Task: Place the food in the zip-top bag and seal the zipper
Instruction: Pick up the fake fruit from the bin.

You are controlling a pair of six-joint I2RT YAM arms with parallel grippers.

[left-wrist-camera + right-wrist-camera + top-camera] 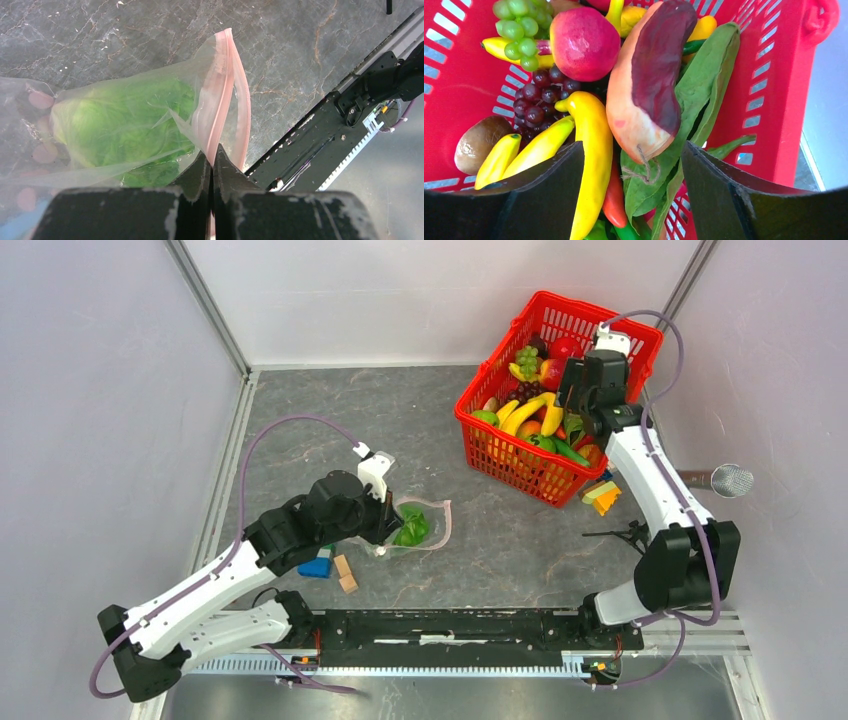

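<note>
The clear zip-top bag [428, 523] lies on the grey table with green lettuce [411, 528] inside. My left gripper [386, 528] is shut on the bag's pink zipper [220, 102] at the mouth's near end; in the left wrist view its fingertips [212, 161] pinch the strip, with the lettuce [120, 125] just to the left. My right gripper [572, 405] hangs open and empty over the red mesh basket [600, 322]. In the right wrist view its jaws [631, 160] straddle a yellow banana [591, 150] and a green leaf [704, 100], below a brown-purple vegetable [649, 85] and a red fruit [584, 42].
A blue-green block [317, 566] and wooden cubes [346, 575] lie beside the left arm. A yellow-orange block [603, 497] sits by the basket's near corner. A black rail [450, 625] runs along the near edge. A metal mesh object [733, 480] sticks out at the right wall.
</note>
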